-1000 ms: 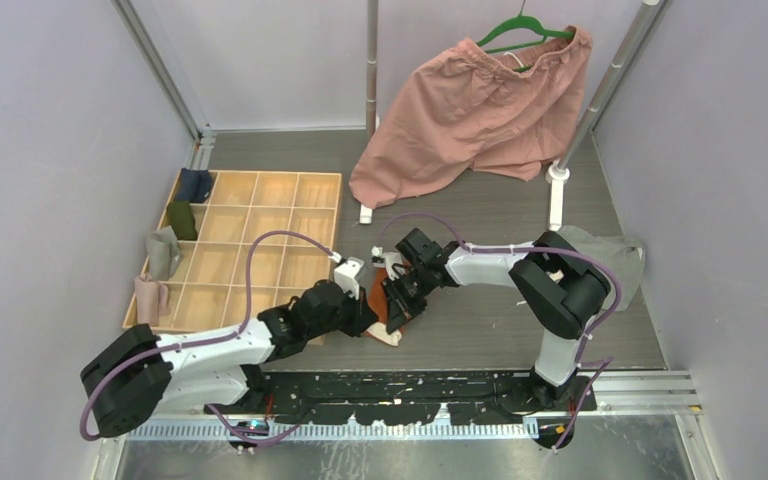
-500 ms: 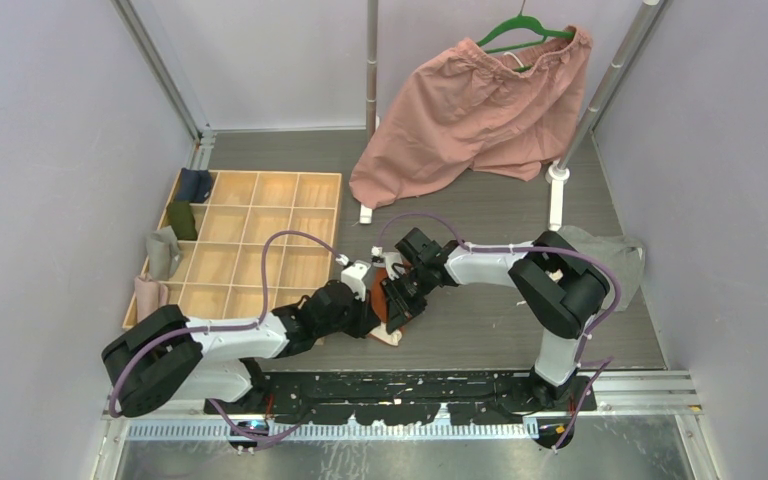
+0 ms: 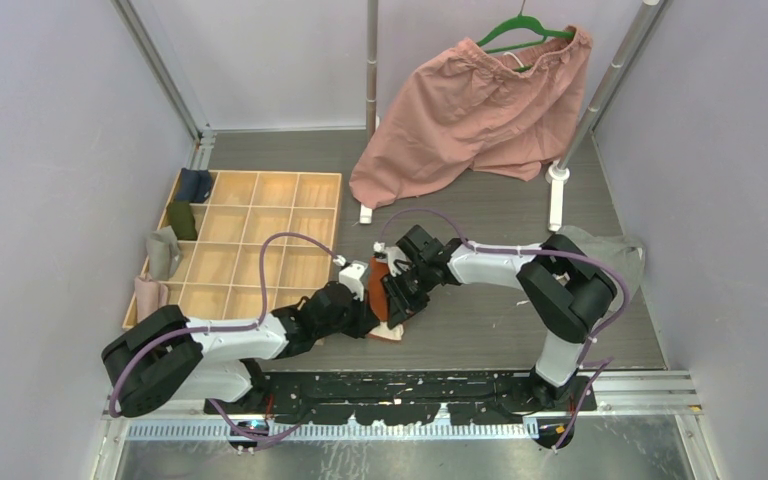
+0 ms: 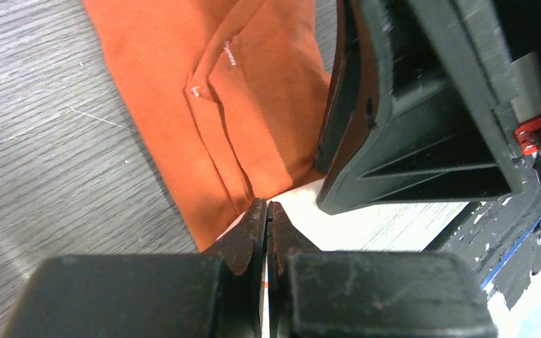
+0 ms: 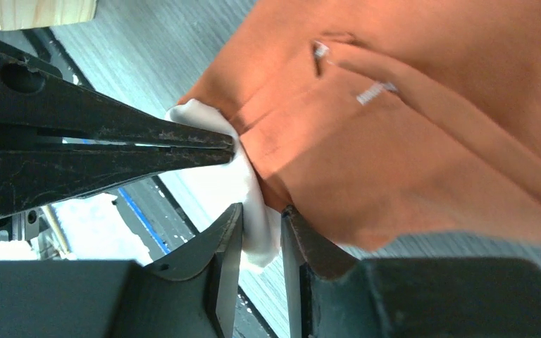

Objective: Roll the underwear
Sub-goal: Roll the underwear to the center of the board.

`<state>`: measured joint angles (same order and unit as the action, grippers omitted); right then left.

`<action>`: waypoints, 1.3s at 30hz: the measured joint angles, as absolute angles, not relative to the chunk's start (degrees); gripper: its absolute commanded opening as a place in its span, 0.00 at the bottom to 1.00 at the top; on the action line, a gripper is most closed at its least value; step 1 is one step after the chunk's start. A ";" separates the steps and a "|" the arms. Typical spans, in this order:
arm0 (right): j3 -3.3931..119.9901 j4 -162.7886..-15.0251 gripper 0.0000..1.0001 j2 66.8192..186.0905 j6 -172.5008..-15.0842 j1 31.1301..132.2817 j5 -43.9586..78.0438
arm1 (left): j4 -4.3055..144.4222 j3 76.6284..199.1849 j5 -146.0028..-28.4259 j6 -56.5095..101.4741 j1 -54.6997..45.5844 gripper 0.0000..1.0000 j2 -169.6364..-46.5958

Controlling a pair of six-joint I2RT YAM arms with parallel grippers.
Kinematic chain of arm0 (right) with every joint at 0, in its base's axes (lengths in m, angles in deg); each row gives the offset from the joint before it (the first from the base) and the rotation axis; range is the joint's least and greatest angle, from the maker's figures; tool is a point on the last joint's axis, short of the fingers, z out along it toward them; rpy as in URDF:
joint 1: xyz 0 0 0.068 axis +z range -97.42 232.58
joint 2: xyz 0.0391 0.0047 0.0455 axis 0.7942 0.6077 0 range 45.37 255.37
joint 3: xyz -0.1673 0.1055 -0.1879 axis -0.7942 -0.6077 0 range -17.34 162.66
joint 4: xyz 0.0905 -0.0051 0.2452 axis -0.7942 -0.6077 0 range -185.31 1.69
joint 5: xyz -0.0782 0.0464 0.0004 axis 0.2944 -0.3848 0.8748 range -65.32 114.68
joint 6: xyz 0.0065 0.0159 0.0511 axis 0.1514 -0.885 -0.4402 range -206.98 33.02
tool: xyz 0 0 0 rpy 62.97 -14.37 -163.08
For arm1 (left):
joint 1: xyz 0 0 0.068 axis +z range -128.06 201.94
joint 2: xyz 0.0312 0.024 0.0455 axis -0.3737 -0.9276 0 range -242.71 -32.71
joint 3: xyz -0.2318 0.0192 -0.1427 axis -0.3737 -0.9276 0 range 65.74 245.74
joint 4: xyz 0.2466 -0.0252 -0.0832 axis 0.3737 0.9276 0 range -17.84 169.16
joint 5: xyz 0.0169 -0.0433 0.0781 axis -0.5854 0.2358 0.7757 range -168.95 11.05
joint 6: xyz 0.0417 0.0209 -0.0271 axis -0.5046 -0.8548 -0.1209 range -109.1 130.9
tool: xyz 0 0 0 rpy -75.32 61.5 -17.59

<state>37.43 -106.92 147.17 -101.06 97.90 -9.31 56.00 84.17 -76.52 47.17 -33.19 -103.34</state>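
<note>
A rust-orange cloth underwear (image 3: pixel 380 298) with cream-white trim lies on the grey wood-grain table (image 3: pixel 480 330), toward 6 o'clock from the table's middle, just ahead of the arm bases. Both arms meet over it.

The left gripper (image 3: pixel 370 318) reaches in from 8 o'clock. Its black fingers are pressed tightly together, and the right wrist view shows their tips pinching a fold of the cream trim at the garment's edge.

The right gripper (image 3: pixel 400 295) comes in from 3 o'clock and bends down onto the same edge. Its jaws stand slightly apart, with the cream trim lying between them. The orange cloth spreads out beyond the trim, showing a stitched seam and a few folds.

A pale wooden tray (image 3: pixel 260 240) of square compartments sits at 9 to 10 o'clock, with small rolled cloths in its left column. Large pink shorts (image 3: pixel 470 110) hang from a green hanger (image 3: pixel 520 28) at 1 o'clock. A crumpled grey cloth garment (image 3: pixel 615 255) lies at 3 o'clock by the right wall.
</note>
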 measured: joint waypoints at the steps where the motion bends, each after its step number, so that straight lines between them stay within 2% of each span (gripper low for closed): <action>1: 37.43 -107.21 0.34 146.69 -101.06 97.90 -8.48 | 55.93 84.13 -76.45 47.41 -33.19 0.01 -103.34; 7: 37.43 -109.17 0.36 143.39 -100.76 97.79 -3.35 | 55.34 83.54 -75.97 48.22 -33.30 0.01 -103.34; 13: 37.43 -110.29 0.32 142.50 -100.67 97.79 -1.40 | 54.91 83.30 -75.75 48.44 -33.45 0.01 -103.36; 14: 37.43 -110.31 0.30 142.50 -100.69 97.79 -1.34 | 54.88 83.30 -75.73 48.44 -33.48 0.01 -103.38; 16: 37.43 -110.38 0.19 142.50 -100.69 97.79 -1.32 | 54.77 83.28 -75.66 48.46 -33.50 0.01 -103.49; 18: 37.41 -110.33 0.04 142.50 -100.74 97.79 -1.42 | 54.75 83.28 -75.55 48.46 -33.50 0.01 -103.52; 19: 37.41 -110.31 0.01 142.50 -100.74 97.79 -1.62 | 54.75 83.28 -75.53 48.46 -33.50 0.01 -103.54; 28: 37.41 -110.24 0.01 142.50 -100.89 97.79 -3.44 | 55.71 83.19 -75.53 49.29 -33.52 0.01 -102.90; 39: 37.41 -110.31 0.01 143.39 -100.87 97.79 -2.87 | 61.11 86.69 -76.56 47.94 -33.65 0.01 -94.44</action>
